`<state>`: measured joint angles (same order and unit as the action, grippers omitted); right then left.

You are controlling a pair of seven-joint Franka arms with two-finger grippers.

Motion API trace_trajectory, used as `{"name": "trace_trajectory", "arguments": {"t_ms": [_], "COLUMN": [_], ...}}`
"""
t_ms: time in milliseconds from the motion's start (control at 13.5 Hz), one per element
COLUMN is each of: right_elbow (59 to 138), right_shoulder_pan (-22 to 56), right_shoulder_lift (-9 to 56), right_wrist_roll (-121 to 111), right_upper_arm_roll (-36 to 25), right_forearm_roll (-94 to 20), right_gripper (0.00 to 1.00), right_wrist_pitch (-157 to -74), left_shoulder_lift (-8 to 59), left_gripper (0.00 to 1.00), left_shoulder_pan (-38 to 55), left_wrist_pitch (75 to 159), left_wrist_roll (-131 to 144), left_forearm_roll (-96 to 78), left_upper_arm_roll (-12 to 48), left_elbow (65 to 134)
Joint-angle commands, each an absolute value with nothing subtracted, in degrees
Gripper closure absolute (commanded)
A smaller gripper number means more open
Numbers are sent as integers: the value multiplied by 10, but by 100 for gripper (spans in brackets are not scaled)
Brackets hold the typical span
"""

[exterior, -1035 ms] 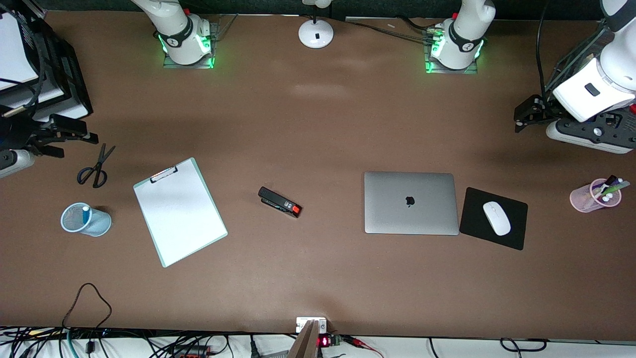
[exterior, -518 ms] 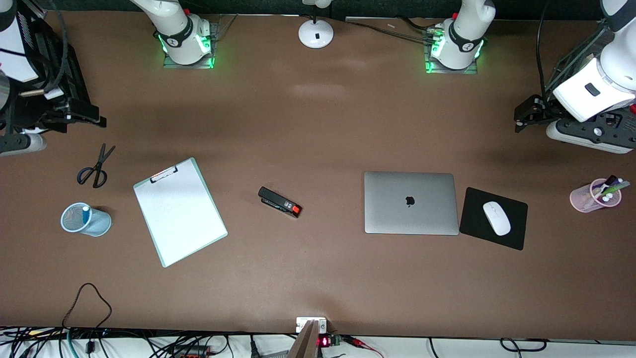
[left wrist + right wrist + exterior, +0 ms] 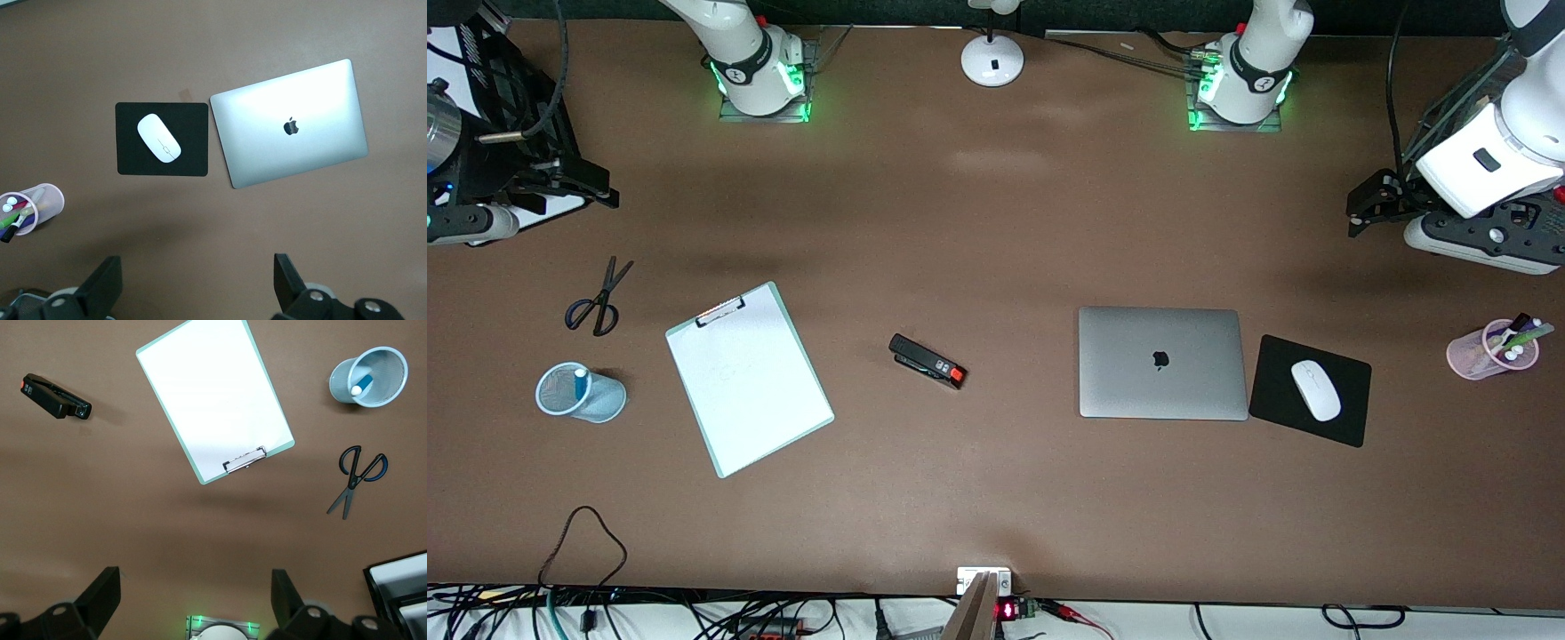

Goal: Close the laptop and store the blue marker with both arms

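The laptop (image 3: 1161, 363) lies shut on the table, lid up with the dark logo showing, also in the left wrist view (image 3: 290, 127). The blue marker (image 3: 581, 382) stands in a blue mesh cup (image 3: 600, 400) toward the right arm's end; the right wrist view shows the marker (image 3: 361, 385) inside the cup (image 3: 383, 373). My left gripper (image 3: 1358, 212) hangs open over bare table at the left arm's end, its own view (image 3: 197, 273) showing nothing between the fingers. My right gripper (image 3: 591, 185) is open and empty over the table's edge at the right arm's end (image 3: 193, 587).
A black mouse pad (image 3: 1343, 418) with a white mouse (image 3: 1315, 389) lies beside the laptop. A pink cup of markers (image 3: 1489, 349) stands at the left arm's end. Scissors (image 3: 600, 298), a clipboard (image 3: 747, 378) and a black stapler (image 3: 927, 361) lie toward the right arm's end.
The right gripper has risen and drawn away from the scissors toward the table's edge near its base. The left arm and the table's things have not moved.
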<state>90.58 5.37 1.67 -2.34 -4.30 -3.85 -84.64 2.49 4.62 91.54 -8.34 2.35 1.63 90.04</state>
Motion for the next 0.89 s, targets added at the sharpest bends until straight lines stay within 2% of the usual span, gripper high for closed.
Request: {"name": "trace_trajectory", "arguments": {"t_ms": [0, 813], "right_elbow": [966, 960], "right_shoulder_pan": [52, 52], "right_shoulder_lift": [-28, -31], "right_wrist_roll": [-15, -7], "right_upper_arm_roll": [-43, -43], "right_forearm_roll": [-25, -2], "right_gripper": [0, 0], "right_wrist_pitch": [-886, -913], "left_shoulder_lift": [25, 28], "left_gripper": [0, 0], "left_shoulder_pan": [51, 52], "left_wrist_pitch": [904, 907], "left_wrist_roll": [-95, -95], "left_forearm_roll": [33, 31], "left_upper_arm_roll": [11, 11], "left_elbow": [889, 889]}}
